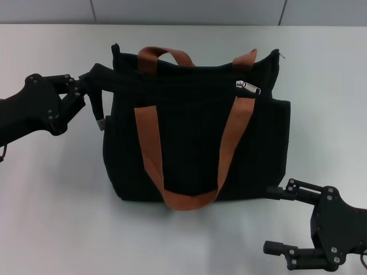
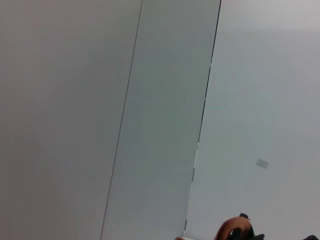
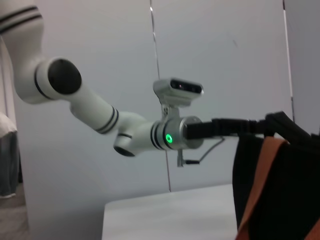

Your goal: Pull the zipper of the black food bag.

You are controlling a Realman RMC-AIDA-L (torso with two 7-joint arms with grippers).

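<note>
The black food bag (image 1: 195,137) stands in the middle of the table with its rust-orange straps (image 1: 152,149) hanging down the front. Its silver zipper (image 1: 248,86) sits near the right end of the top zip line. My left gripper (image 1: 86,87) is shut on the bag's upper left corner, pulling that fabric out sideways. The right wrist view shows the same grip, the left gripper (image 3: 235,128) holding the edge of the bag (image 3: 285,180). Off the bag's lower right corner, my right gripper (image 1: 278,220) stands open, holding nothing.
The grey table (image 1: 51,195) stretches around the bag, backed by a panelled wall (image 1: 189,11). The left wrist view shows mostly wall (image 2: 150,100), with a sliver of orange strap (image 2: 231,231) at its edge.
</note>
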